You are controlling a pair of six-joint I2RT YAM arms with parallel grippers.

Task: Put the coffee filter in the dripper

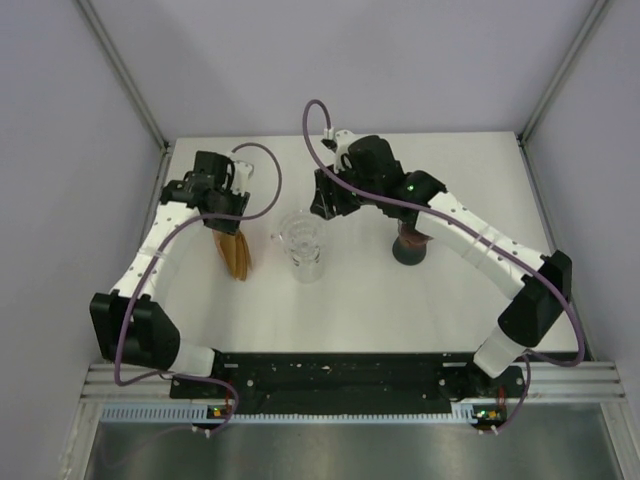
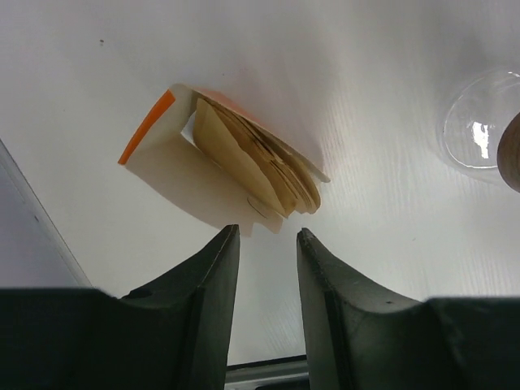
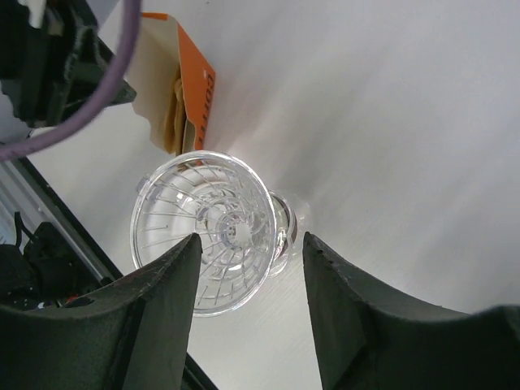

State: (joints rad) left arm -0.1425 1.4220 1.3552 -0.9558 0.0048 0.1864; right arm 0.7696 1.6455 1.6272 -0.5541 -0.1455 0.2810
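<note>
While the left fingers [image 2: 203, 317] hang well above the counter [image 2: 390, 244] with a narrow gap between them and nothing in it, the stack of brown coffee filters [image 2: 260, 162] lies on its side right in front of them, poking out of an orange-and-white packet [image 2: 149, 126]. So no grip on anything there. The right fingers [image 3: 162, 309] are spread apart too, looking down at the clear dripper [image 3: 207, 227]. It stands upright on the counter between the filters and some dark brown thing [image 1: 410, 245] off to the right. They don't look like they touch the glass. The filters sit just beside the dripper, not in it.
</note>
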